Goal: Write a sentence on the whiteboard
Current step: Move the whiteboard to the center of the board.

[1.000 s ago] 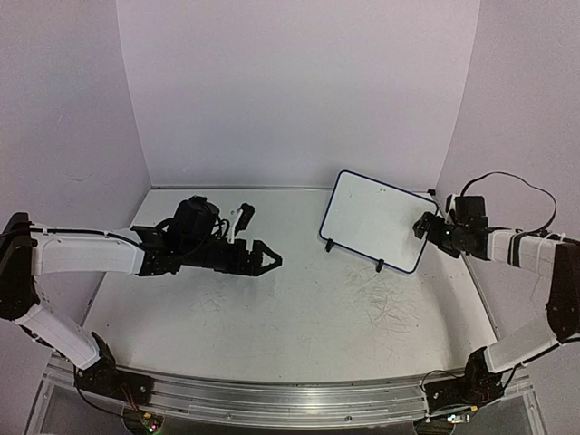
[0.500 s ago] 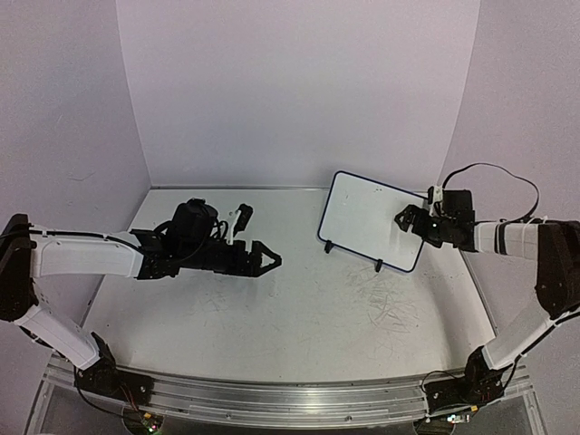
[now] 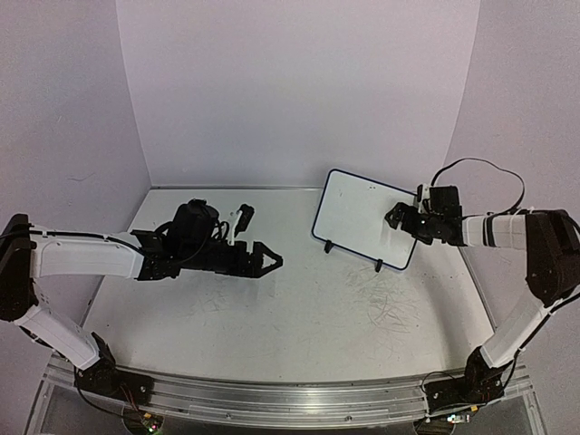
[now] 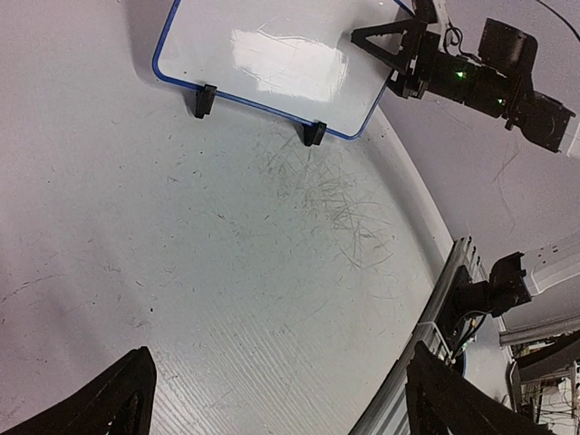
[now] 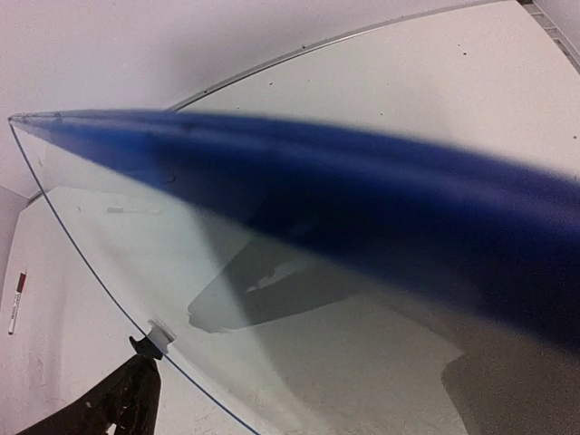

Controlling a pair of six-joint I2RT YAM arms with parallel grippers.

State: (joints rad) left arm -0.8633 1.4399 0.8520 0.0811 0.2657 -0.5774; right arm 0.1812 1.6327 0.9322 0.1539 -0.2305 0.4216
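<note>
Currently standing on two black feet (image 3: 330, 246) toward the far right of the table (image 3: 299, 317): whiteboard (image 3: 362, 217), showing only white and glare. Blurring across the right wrist view, its blue frame (image 5: 362, 208), hiding much behind. Spreading wide astride the right edge, right gripper (image 3: 397, 219); touching or not, cannot tell. Hanging wide and empty over the scratches, left gripper (image 3: 272, 260), tips visible in its own view.

Overhead, left-wrist and close right-wrist views share whiteboard (image 3: 361, 219).
</note>
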